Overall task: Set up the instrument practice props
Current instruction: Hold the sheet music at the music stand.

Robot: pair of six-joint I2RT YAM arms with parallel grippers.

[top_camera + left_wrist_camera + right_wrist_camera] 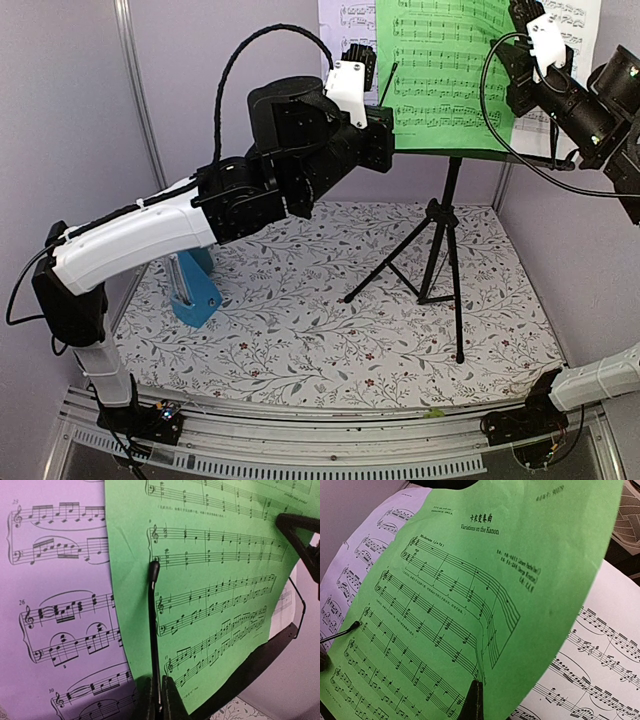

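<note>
1. Music stand (pixel 447 215) upright on its tripod legs, right of centre on the floral worktop (pixel 300 330). Both arms raised to its top.
2. Green page (pixel 440 70) on the stand front, overlapping the white pages (pixel 60 605) behind it. Bottom edge down at the stand's black ledge (pixel 265 650).
3. Nothing like a box or bin in view. Only the stand carrying paper: green sheet in front, white sheets showing on either side.
4. Left fingers (pixel 145 705) low at the green page's left edge, just in front of the paper. Fully closed on a thin black holder wire (pixel 153 625). Wire rising from between them and lying across the green sheet's left margin.
5. Right fingers (pixel 472 705) up at the right side of the stand top, against the green page. Closed tight, apparently pinching the green sheet. Paper bowed and creased toward the grip.
6. Blue metronome (pixel 197 290) standing on the worktop at far left, partly hidden behind the left arm. Well apart from the stand and from both sets of fingers.
</note>
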